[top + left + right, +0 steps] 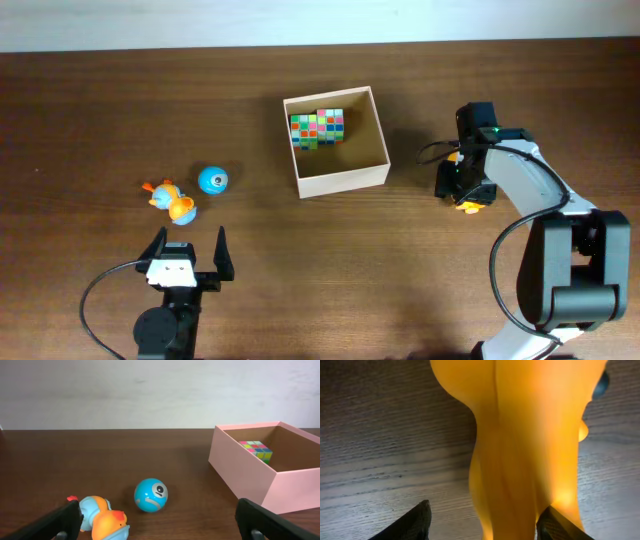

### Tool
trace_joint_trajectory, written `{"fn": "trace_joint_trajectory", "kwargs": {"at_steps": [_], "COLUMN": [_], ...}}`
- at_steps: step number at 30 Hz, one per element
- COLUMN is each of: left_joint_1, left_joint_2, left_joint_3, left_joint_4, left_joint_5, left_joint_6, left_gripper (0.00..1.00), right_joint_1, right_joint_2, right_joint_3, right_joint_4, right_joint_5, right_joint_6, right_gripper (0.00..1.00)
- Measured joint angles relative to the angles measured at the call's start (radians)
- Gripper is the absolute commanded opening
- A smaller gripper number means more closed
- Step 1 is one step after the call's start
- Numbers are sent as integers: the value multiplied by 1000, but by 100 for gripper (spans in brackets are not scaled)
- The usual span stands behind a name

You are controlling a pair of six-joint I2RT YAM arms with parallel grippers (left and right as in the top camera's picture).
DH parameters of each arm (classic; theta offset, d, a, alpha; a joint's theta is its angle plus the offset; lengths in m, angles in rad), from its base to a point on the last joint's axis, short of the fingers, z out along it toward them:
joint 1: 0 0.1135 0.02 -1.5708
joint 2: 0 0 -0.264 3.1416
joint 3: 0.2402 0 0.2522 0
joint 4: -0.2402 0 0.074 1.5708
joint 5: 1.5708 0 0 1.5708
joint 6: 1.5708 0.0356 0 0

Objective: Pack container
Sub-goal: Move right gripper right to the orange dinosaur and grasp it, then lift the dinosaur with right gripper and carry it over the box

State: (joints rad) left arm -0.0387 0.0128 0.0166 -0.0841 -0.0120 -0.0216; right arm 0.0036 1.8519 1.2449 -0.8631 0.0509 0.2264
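The container (340, 182), a cream-walled square box with a brown floor, sits mid-table and holds two multicoloured cubes (317, 128). It also shows at the right of the left wrist view (250, 475), with a cube (257, 450) inside. A blue ball (212, 180) (151, 494) and an orange-and-blue duck toy (172, 200) (102, 517) lie to its left. My left gripper (187, 250) (160, 525) is open and empty, just short of them. My right gripper (462, 190) (485, 522) is right of the container, open around a yellow-orange toy (467, 205) (530, 435). Its right finger touches the toy and its left finger stands apart.
The wooden table's far edge runs along the top of the overhead view, with a pale wall behind. A black cable (432, 152) loops beside my right arm.
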Motion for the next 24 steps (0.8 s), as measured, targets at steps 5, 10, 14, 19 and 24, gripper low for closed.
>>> {"fn": "trace_joint_trajectory", "kwargs": {"at_steps": [5, 10, 14, 19, 24], "left_joint_1": [0, 0, 0, 0, 0], "left_joint_2": [0, 0, 0, 0, 0], "left_joint_3": [0, 0, 0, 0, 0], "left_joint_4": [0, 0, 0, 0, 0], "left_joint_5": [0, 0, 0, 0, 0], "left_joint_6": [0, 0, 0, 0, 0], "left_gripper": [99, 99, 99, 99, 99], "right_joint_1": [-16, -27, -27, -27, -27], "right_joint_2": [0, 0, 0, 0, 7], "right_joint_3": [9, 105, 206, 240, 233], "right_joint_4": [-11, -61, -110, -106, -90], "right_joint_5": [10, 11, 11, 38, 64], "right_joint_6": [-34, -53, -67, -78, -91], "right_gripper": [60, 60, 60, 49, 47]}}
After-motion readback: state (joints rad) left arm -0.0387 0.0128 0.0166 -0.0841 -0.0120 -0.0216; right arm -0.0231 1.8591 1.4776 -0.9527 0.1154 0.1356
